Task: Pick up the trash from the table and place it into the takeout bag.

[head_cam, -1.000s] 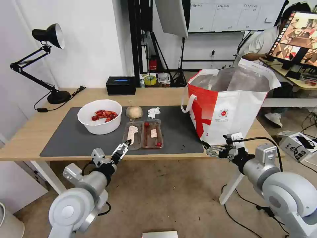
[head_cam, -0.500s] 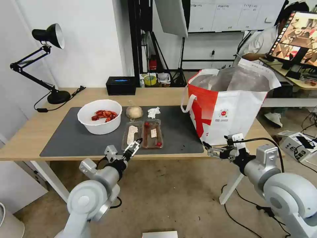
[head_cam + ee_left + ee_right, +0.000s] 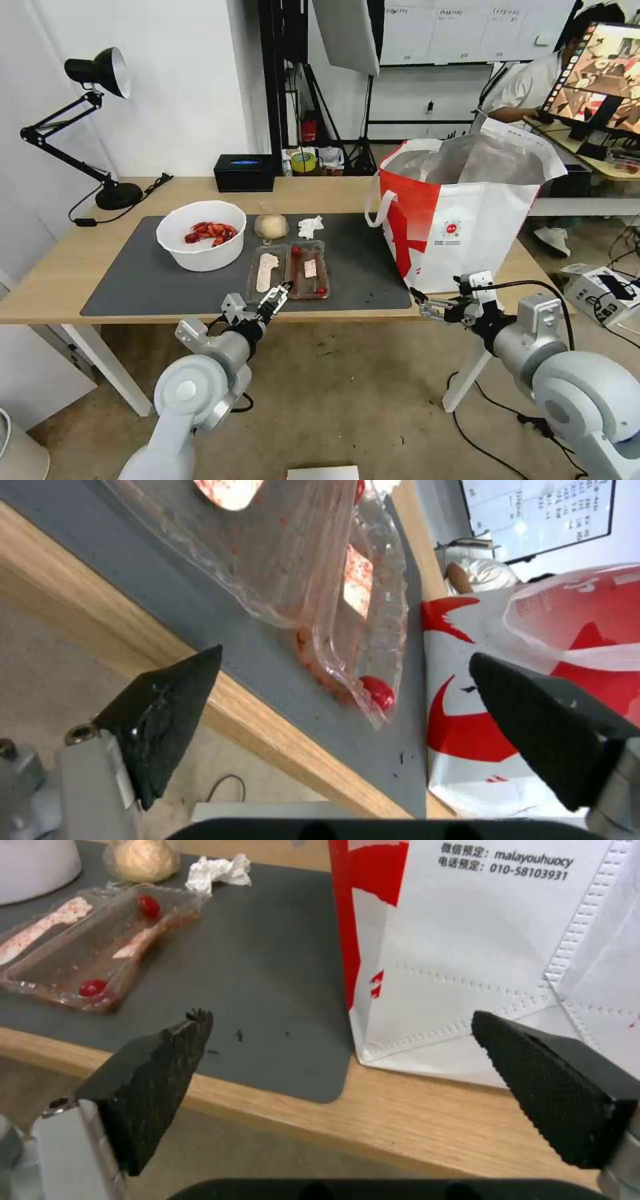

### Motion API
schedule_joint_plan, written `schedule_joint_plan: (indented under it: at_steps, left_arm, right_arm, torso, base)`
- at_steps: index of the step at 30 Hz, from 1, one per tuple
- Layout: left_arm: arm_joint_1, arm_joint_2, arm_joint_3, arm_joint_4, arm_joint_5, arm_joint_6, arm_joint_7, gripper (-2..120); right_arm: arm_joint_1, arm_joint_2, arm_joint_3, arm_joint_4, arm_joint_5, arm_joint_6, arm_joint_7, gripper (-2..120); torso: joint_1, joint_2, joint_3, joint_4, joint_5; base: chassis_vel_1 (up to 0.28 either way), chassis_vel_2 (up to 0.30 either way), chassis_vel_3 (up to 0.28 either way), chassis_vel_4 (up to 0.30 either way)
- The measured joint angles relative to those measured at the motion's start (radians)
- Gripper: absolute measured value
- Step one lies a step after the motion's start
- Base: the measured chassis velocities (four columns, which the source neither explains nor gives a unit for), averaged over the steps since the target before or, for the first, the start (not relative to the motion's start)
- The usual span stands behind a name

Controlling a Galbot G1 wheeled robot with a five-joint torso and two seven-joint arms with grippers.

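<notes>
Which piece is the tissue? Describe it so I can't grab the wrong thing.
On the dark grey mat, look between the takeout bag and the white bowl. The tissue lies beyond the clamshell tray, beside the bun: small, white, crumpled.

Bright, even indoor light, soft shadows; both wrist views slightly blurred up close.

The left arm reached forward and up from the lower left of the head view, its elbow bent and its wrist angled toward the right. The left gripper [image 3: 279, 295] was held with its two dark fingers spread wide apart, nothing between them. The right arm extended from the lower right, forearm pointing left, wrist roughly level. The right gripper [image 3: 422, 301] likewise had its fingers wide apart and held nothing.
</notes>
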Motion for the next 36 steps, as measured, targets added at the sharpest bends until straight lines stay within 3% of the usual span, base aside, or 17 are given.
schedule_joint_plan:
  at_steps: [20, 36]
  left_arm:
    - [-0.064, -0.007, -0.018, 0.067, -0.02, -0.027, 0.005, 100]
    - [-0.061, 0.003, -0.054, 0.022, -0.031, -0.086, 0.102, 100]
  right_arm:
    - [-0.01, 0.01, -0.001, -0.003, -0.017, 0.0, -0.002, 100]
    - [-0.007, 0.01, -0.004, -0.007, -0.019, 0.0, -0.002, 100]
  torso:
    - [0.0, 0.0, 0.0, 0.0, 0.0001]
    - [0.0, 0.0, 0.0, 0.0, 0.0001]
  base:
    - [0.0, 0.0, 0.0, 0.0]
    - [0.0, 0.0, 0.0, 0.0]
